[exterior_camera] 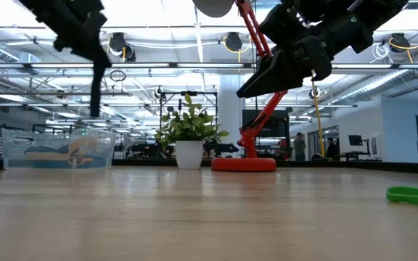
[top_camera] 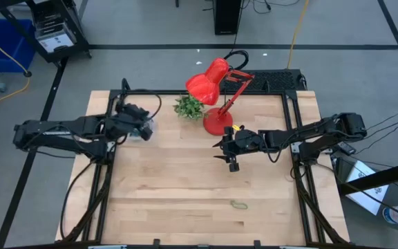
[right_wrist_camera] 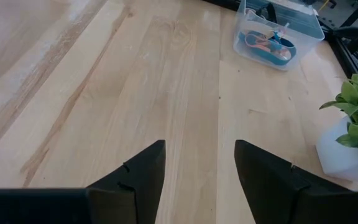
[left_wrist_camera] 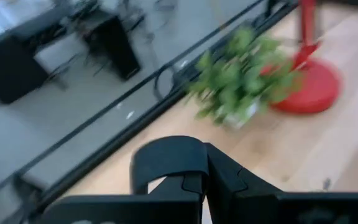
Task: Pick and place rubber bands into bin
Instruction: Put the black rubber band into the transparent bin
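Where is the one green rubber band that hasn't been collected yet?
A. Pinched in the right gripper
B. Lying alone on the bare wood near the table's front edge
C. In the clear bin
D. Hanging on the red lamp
B: the green rubber band lies alone on the table, far from the bin and both grippers.

My two arms are dark, almost black all over, built of long slim segments joined by chunkier rounded joints. Black cables loop out from the left arm (top_camera: 68,131) near its wrist, and more trail off the right arm (top_camera: 309,135) by its base. Each ends in two broad, flat black fingers (right_wrist_camera: 135,177) with angled inner edges and a small notch moulded near the tip.
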Action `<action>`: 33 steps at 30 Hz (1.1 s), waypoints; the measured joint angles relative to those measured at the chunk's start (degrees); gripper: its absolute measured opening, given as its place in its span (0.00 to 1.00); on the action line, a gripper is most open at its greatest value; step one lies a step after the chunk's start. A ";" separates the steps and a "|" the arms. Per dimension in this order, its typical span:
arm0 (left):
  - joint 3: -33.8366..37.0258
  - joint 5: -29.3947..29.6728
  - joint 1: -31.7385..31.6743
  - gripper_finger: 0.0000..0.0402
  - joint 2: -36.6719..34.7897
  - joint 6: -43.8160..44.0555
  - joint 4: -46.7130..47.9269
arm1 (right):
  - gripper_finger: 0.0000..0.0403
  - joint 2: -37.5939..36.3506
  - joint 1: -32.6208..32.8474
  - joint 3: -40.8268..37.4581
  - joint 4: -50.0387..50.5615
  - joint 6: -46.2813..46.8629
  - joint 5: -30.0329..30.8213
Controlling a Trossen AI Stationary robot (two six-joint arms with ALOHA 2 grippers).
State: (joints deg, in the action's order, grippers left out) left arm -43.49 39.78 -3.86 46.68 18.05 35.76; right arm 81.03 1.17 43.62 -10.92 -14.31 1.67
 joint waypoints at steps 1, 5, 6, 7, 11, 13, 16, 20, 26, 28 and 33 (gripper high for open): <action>0.01 0.68 -0.01 0.01 0.06 1.76 2.19 | 0.47 0.00 0.00 0.00 0.03 0.00 0.00; 0.41 3.18 0.02 0.02 1.38 9.89 9.64 | 0.47 0.00 0.00 0.00 0.03 0.07 0.00; 1.02 4.22 0.01 0.01 1.69 11.75 11.10 | 0.47 0.00 0.00 0.00 0.05 0.07 0.00; 1.86 5.17 0.00 0.01 1.93 13.37 11.95 | 0.47 0.00 0.00 0.00 0.05 0.07 0.00; 6.00 5.12 -0.67 0.02 2.05 18.22 12.02 | 0.46 0.00 0.00 0.00 0.05 0.09 0.00; 8.28 5.02 -1.42 0.02 2.08 20.35 11.76 | 0.46 0.00 0.00 0.00 0.05 0.09 0.00; 11.74 3.88 -2.89 0.01 2.05 22.84 10.66 | 0.46 0.00 0.00 0.00 0.05 0.09 0.00; 15.50 0.53 -4.60 0.03 2.07 25.24 9.10 | 0.46 0.00 0.00 0.00 0.05 0.11 0.00; 19.94 -4.06 -6.64 0.02 2.05 26.02 5.03 | 0.46 0.00 -0.02 0.00 0.03 0.12 0.00; 21.13 -5.96 -7.37 0.04 2.06 26.04 3.48 | 0.46 0.00 0.00 0.00 0.03 0.13 -0.02; 22.98 -6.75 -8.24 0.04 2.08 25.70 0.00 | 0.46 0.00 0.00 0.00 0.03 0.13 -0.02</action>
State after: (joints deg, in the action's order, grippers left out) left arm -20.51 33.04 -12.10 48.75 43.76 35.76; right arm 81.03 1.17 43.62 -10.90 -14.17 1.65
